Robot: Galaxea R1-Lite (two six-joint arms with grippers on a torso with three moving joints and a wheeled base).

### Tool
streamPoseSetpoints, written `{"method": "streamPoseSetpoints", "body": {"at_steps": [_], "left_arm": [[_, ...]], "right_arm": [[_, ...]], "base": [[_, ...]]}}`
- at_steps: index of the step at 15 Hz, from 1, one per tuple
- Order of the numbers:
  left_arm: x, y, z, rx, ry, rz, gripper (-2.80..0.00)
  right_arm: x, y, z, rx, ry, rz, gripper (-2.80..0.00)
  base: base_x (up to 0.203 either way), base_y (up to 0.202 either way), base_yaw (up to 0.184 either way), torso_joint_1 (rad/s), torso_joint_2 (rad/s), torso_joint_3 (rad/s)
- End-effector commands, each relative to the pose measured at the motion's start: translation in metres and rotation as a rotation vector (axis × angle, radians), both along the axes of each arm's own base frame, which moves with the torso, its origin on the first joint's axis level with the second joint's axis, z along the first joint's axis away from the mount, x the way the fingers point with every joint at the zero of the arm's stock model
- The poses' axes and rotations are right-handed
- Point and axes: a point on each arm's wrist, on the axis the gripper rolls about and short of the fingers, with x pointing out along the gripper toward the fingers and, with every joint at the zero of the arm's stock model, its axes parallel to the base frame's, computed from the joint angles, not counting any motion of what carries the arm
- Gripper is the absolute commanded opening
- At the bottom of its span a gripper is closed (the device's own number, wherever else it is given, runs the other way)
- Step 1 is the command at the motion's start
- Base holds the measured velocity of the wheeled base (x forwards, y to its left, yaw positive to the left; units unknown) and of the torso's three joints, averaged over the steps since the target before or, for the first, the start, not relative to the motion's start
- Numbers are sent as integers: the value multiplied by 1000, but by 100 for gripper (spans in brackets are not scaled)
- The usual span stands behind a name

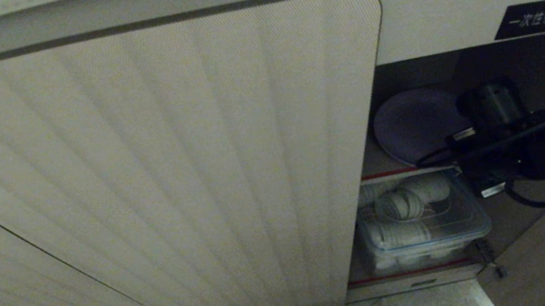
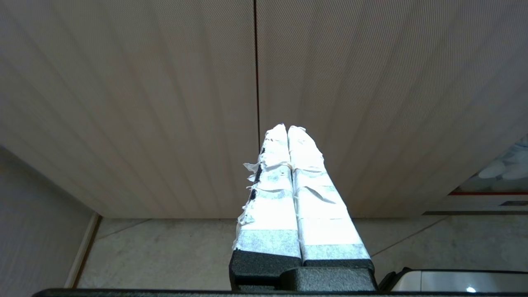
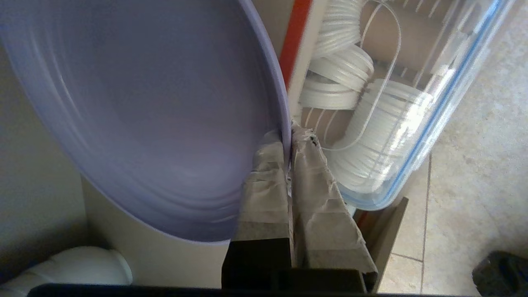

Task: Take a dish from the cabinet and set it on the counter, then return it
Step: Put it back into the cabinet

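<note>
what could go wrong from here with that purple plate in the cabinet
The right gripper pinches the dish only at its thin rim, so it may tilt or slip out. The open ribbed door stands close beside the opening, so the plate could clip it. The clear box of white rings sits just below and could be knocked.

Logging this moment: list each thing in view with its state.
cabinet: open on the right, ribbed door covering the rest.
dish: on the upper shelf, rim pinched by the right end effector.
clear lidded box: lower shelf, lid on, white rings inside.
left end effector: shut, holding nothing, near the door.
</note>
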Motion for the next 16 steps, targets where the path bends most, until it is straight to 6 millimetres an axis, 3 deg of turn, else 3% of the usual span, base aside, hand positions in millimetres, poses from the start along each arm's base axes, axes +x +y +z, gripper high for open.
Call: {"method": "streamPoseSetpoints", "body": {"at_steps": [1,16], "left_arm": [[0,0,0,0,-1,0,-280],[0,0,0,0,-1,0,-280]], "right_arm": [[5,1,-2,-1,-2,-14,-280],[21,4,8,3,-51,-28,-280]], "base": [[0,0,0,0,0,0],[0,0,0,0,0,0]]}}
